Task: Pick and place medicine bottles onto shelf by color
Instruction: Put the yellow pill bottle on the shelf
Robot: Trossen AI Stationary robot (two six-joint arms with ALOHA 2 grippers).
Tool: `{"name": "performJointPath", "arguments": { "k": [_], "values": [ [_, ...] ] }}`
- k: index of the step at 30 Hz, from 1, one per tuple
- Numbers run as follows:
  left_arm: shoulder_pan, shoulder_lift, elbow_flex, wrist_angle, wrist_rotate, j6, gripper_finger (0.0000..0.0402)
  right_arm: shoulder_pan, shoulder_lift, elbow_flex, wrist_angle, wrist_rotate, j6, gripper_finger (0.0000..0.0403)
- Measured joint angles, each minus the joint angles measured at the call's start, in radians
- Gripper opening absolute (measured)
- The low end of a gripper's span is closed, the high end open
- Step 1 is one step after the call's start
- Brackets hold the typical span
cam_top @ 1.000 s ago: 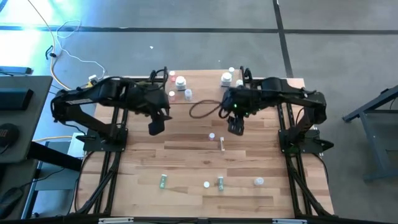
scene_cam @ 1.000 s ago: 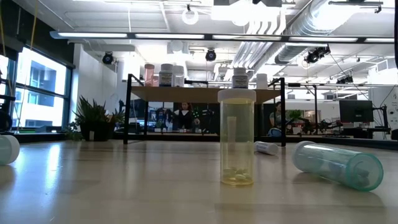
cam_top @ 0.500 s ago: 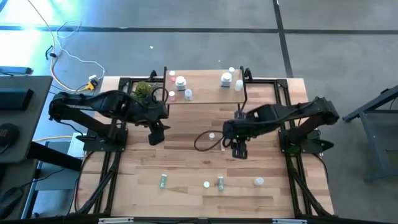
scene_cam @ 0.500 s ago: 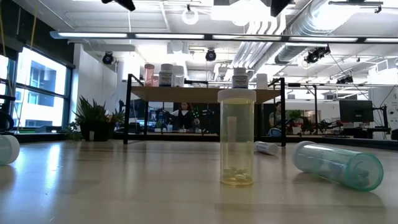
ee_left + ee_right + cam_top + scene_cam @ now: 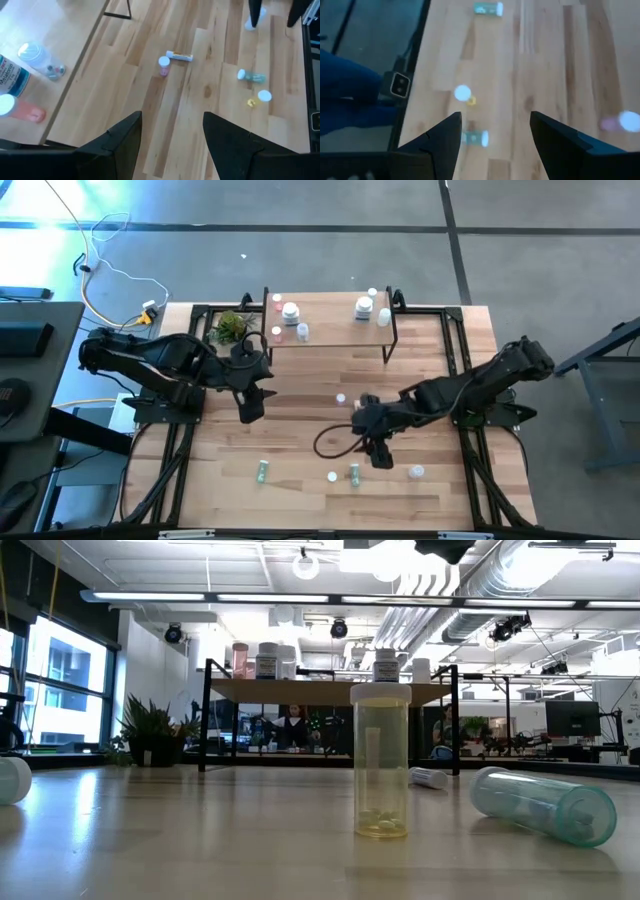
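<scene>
Since the earlier frame, right gripper (image 5: 378, 452) has travelled from the shelf (image 5: 330, 332) to the front bottles (image 5: 354, 473), jaws wide, empty. Left gripper (image 5: 250, 402), parted, empty, hovers over wood-grain table (image 5: 300, 430). Cylindrical bottles stand on the shelf.

The butcher-block worktop (image 5: 300, 420) carries the shelf (image 5: 330, 330) at its far edge, a leafy plant (image 5: 230, 326) beside it, and scattered medicine bottles (image 5: 353, 473) nearer the front.

Thirteen bottles (image 5: 262, 470), one shelf (image 5: 330, 335), one plant (image 5: 230, 326)
</scene>
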Motion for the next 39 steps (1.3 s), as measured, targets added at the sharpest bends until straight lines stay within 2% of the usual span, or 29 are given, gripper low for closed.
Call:
{"name": "performJointPath", "arguments": {
  "k": [11, 15, 19, 27, 39],
  "values": [
    [-0.066, 0.000, 0.000, -0.021, 0.032, -0.025, 0.0202, 0.076, 0.003, -0.161, 0.402, 0.026, 0.072, 0.0227],
    [-0.110, 0.000, 0.000, -0.056, 0.018, -0.067, 0.0202, 0.098, 0.030, -0.185, 0.522, 0.089, 0.072, 0.0227],
    [-0.150, 0.000, 0.000, -0.070, -0.005, -0.109, 0.0202, 0.112, 0.086, -0.186, 0.600, 0.095, 0.055, 0.0227],
    [-0.203, 0.000, 0.000, -0.101, -0.043, -0.153, 0.0202, 0.124, 0.185, -0.186, 0.632, 0.140, 0.045, 0.0227],
    [-0.208, 0.000, 0.000, -0.103, -0.044, -0.156, 0.0202, 0.131, 0.334, -0.186, 0.639, 0.126, 0.043, 0.0227]
  ]
}}
